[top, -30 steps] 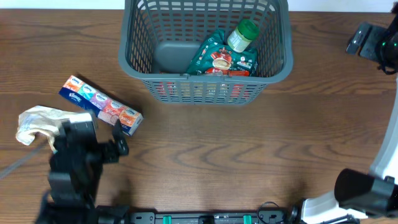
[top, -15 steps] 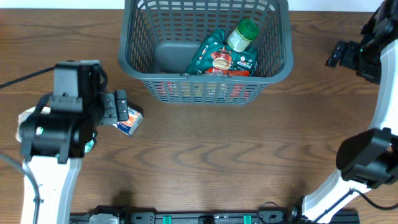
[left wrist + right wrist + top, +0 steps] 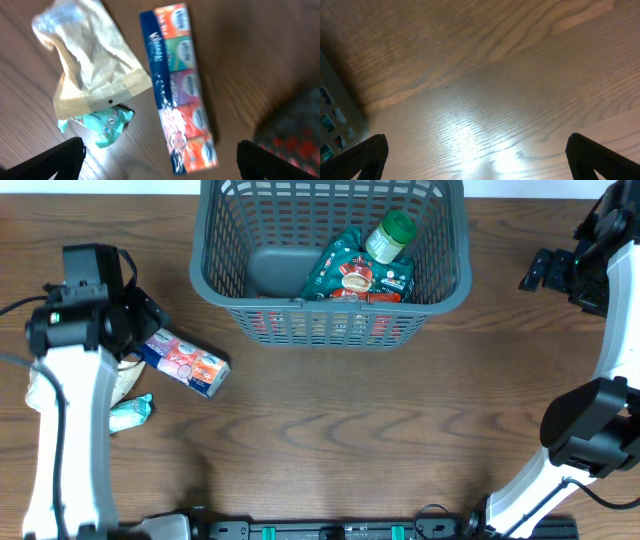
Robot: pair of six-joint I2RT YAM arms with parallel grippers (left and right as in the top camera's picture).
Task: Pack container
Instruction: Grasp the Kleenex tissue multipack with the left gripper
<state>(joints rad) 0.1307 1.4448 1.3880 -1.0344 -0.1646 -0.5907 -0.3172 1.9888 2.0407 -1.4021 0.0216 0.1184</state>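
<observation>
The container (image 3: 330, 310), a dark grey slotted basket, stands at the back centre and holds a green snack pouch (image 3: 352, 275) and a green-capped bottle (image 3: 390, 235). Left of it on the table lie a multicolour tissue pack (image 3: 188, 364) (image 3: 180, 85), a crumpled beige paper bag (image 3: 125, 382) (image 3: 92, 65) and a small teal packet (image 3: 132, 411) (image 3: 105, 125). My left gripper (image 3: 138, 320) (image 3: 160, 160) hovers open above the tissue pack, touching nothing. My right gripper (image 3: 545, 270) (image 3: 477, 155) is open over bare wood to the right of the container.
The left arm covers part of the paper bag in the overhead view. A corner of the basket (image 3: 330, 115) shows at the left edge of the right wrist view. A black rail (image 3: 330, 530) runs along the table's front edge.
My left arm has swung from the front of the table up and to the left, uncovering the teal packet. My right gripper has shifted a little to the left.
</observation>
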